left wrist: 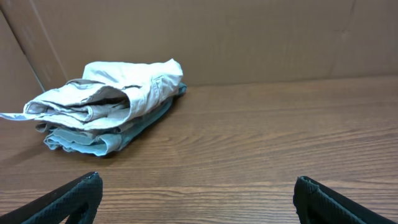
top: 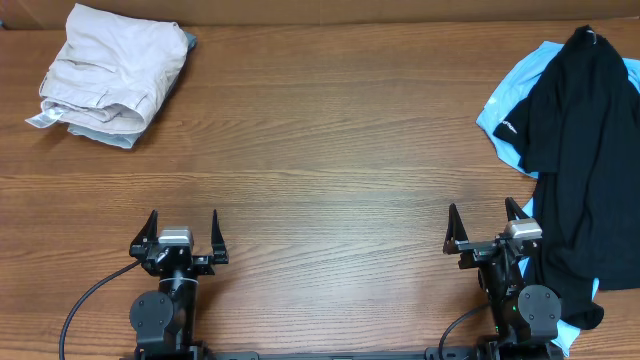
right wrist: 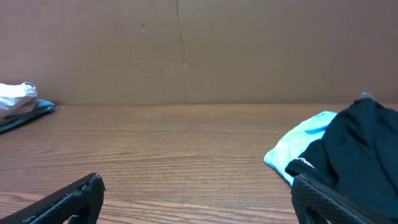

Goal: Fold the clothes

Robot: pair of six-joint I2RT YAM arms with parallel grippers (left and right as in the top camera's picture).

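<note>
Beige folded cotton garment (top: 115,65) sits at the wooden table's (top: 330,150) far left corner, atop a faded light-blue denim piece (top: 105,136). Left gripper (top: 183,218) and right gripper (top: 481,210) both gape wide, empty, near edge. Black top (top: 570,150) drapes the right edge.

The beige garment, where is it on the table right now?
In the overhead view the beige garment lies folded at the far left corner of the table, stacked on a light-blue denim piece, well ahead of the left gripper.
</note>
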